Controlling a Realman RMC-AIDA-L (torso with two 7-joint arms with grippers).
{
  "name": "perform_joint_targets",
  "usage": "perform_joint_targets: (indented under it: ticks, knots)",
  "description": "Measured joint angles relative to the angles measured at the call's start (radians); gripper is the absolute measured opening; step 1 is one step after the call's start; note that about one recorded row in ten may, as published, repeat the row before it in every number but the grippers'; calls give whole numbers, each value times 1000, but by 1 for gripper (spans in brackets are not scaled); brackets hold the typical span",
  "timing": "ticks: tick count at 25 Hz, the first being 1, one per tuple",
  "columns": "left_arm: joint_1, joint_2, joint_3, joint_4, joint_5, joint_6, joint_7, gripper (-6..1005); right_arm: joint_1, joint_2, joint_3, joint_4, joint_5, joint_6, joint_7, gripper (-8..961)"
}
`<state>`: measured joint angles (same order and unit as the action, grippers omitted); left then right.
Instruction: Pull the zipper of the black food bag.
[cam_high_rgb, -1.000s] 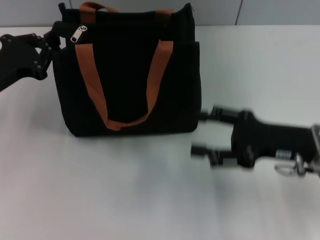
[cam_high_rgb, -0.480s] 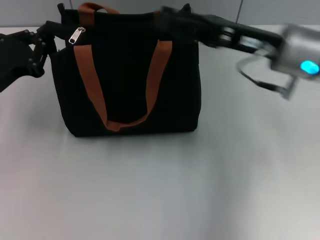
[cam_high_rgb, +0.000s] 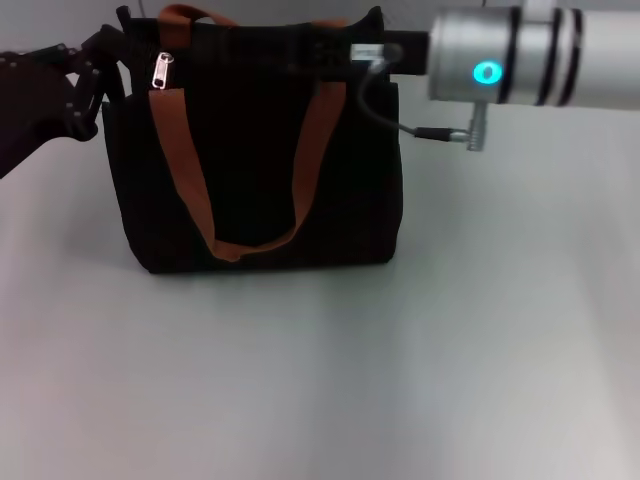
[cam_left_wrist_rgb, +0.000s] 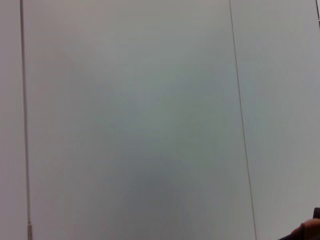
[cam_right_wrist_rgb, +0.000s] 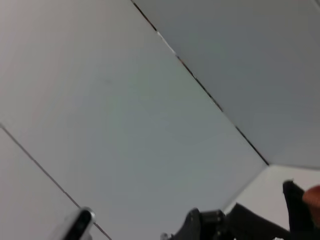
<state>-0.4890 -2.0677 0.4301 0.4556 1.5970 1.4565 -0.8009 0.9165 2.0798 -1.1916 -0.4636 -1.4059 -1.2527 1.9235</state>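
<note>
The black food bag (cam_high_rgb: 255, 160) stands upright at the back middle of the table in the head view, with two orange-brown handles (cam_high_rgb: 180, 150). The silver zipper pull (cam_high_rgb: 161, 70) hangs at the bag's top left end. My left gripper (cam_high_rgb: 108, 68) is against the bag's top left corner, just left of the pull. My right arm (cam_high_rgb: 510, 68) reaches in from the right at the height of the bag's top. Its black gripper (cam_high_rgb: 345, 50) reaches along the bag's top to near the middle and merges with the black fabric. The wrist views show mostly wall.
The white table (cam_high_rgb: 320, 370) spreads in front of and to the right of the bag. Grey wall panels (cam_left_wrist_rgb: 130, 100) stand behind it. A cable (cam_high_rgb: 400, 125) loops down from my right wrist beside the bag's right side.
My right arm has swung up from the table at the bag's lower right to near the middle of the bag's top. My left gripper has stayed at the top left corner. The pull now hangs straighter.
</note>
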Motion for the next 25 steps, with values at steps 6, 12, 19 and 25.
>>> perform_joint_targets:
  ticks: [6,12,19,25]
  knots:
    - [-10,-1,-4,0,0,1,-5,23,54,0,-46,-22,-69,91,128,595]
    - [-10,0,-5,0,0,12,-2,23,82,3,-55,-32,-119,145,165,600]
    - [-15,-1,-1,0,0,44,0,23,131,4,-97,-32,-164,207,237,592]
    - [-18,-1,-7,-1,-1,45,-3,22,146,5,-97,-33,-172,209,270,475]
